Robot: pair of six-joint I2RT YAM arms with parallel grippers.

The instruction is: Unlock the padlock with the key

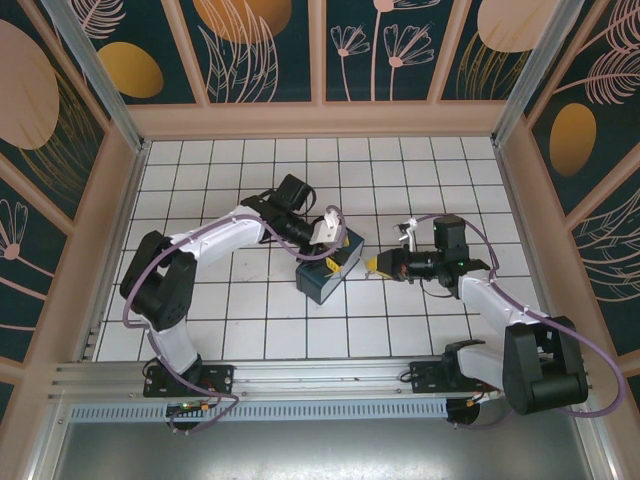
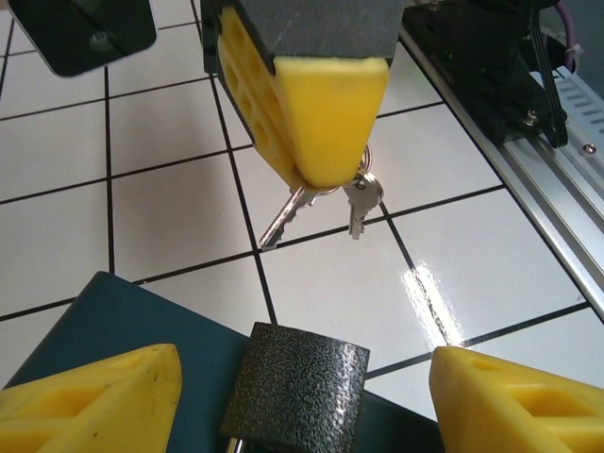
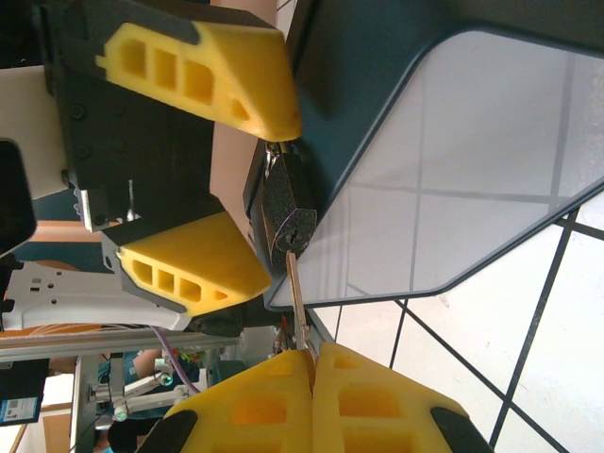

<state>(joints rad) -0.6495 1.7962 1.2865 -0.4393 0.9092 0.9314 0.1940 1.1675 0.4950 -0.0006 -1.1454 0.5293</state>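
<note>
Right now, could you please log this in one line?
left gripper: open around padlock | right gripper: shut on key | tip short of keyhole

Bottom edge cuts the padlock (image 2: 294, 387) at its shackle in the left wrist view; below the padlock in the right wrist view, right hand (image 3: 313, 357) hides head of key (image 3: 295, 302).

Dark speckled padlock (image 2: 294, 387), silvery key (image 3: 296, 300), yellow fingers (image 2: 94, 396)

White floor tiles (image 1: 200, 170) with dark grout fill the centre; teal walls (image 1: 455, 40) with peach botanical prints border the upper frame.
</note>
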